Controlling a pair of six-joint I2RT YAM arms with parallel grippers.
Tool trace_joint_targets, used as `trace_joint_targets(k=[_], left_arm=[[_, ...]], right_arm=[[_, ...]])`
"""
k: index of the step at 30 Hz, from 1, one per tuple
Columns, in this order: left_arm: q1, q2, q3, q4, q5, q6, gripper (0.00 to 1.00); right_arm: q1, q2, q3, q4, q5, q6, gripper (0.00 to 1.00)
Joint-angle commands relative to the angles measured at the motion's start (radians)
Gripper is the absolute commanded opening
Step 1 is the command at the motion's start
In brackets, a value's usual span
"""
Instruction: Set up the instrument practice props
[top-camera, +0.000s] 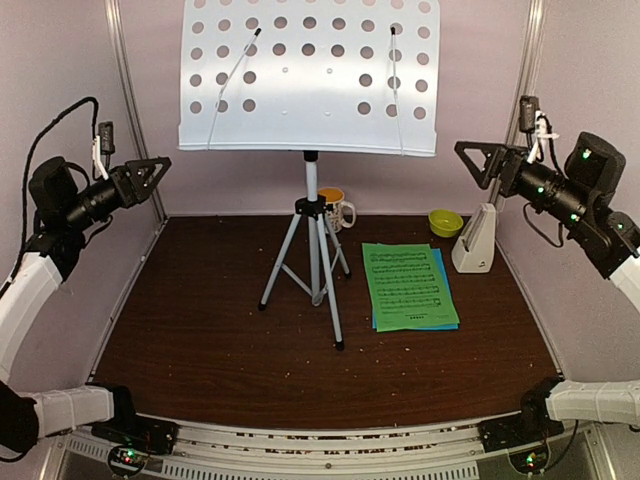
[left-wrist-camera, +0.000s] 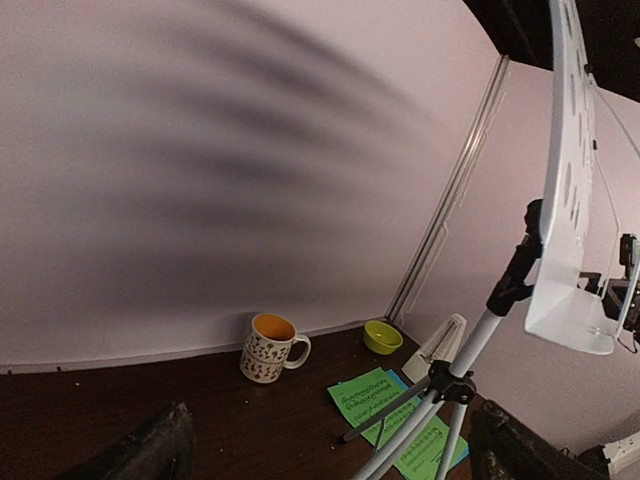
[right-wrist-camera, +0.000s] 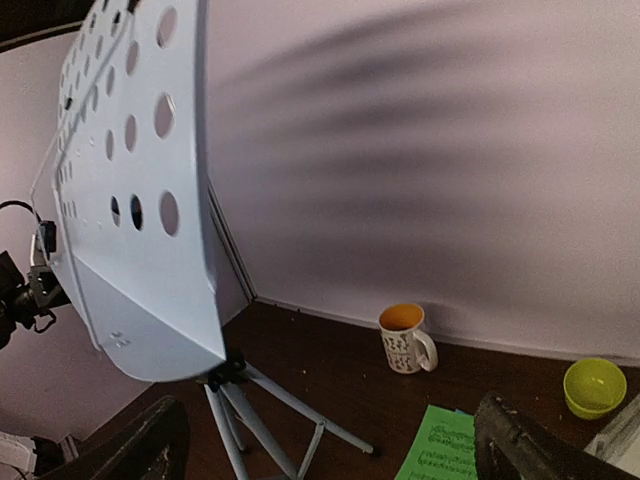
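The pale grey perforated music stand (top-camera: 310, 75) stands upright on its silver tripod (top-camera: 312, 250) at the middle of the dark table. A green music sheet (top-camera: 405, 285) lies flat on a blue one (top-camera: 442, 262) to the right of the tripod. The white pyramid metronome (top-camera: 476, 240) stands at the back right. My left gripper (top-camera: 150, 172) is open and empty, raised high at the left. My right gripper (top-camera: 480, 160) is open and empty, raised high at the right. The stand also shows in the left wrist view (left-wrist-camera: 565, 170) and in the right wrist view (right-wrist-camera: 130, 190).
A patterned mug (top-camera: 338, 210) with an orange inside stands behind the tripod by the back wall. A small green bowl (top-camera: 445, 222) sits next to the metronome. Pale walls close the table (top-camera: 200, 330) on three sides.
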Motion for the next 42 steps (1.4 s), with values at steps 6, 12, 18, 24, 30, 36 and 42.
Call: trace_joint_targets(k=[6,12,18,24,30,36,42], left_arm=[[0.008,-0.066,-0.169,0.009,-0.149,-0.012,0.98],[-0.038,-0.114,-0.269,-0.046,-0.201,0.047,0.98],[-0.126,-0.124,-0.329,-0.046,-0.259,0.067,0.98],[-0.211,-0.103,-0.357,-0.026,-0.295,0.092,0.96],[-0.231,-0.104,-0.367,-0.025,-0.289,0.119,0.94],[-0.248,-0.104,-0.363,-0.037,-0.292,0.142,0.92],[-0.291,-0.088,-0.36,-0.033,-0.311,0.166,0.9]], right_arm=[[-0.006,0.123,-0.204,-0.214,0.106,0.096,0.97],[0.051,0.349,-0.259,-0.123,0.118,0.138,0.95],[0.097,0.603,-0.144,-0.128,0.146,0.145,0.93],[0.127,0.794,-0.067,-0.123,0.127,0.16,0.9],[0.14,0.881,-0.077,-0.088,0.11,0.199,0.89],[0.148,0.892,-0.167,-0.041,0.085,0.248,0.87],[0.216,0.844,-0.272,0.007,0.045,0.301,0.87]])
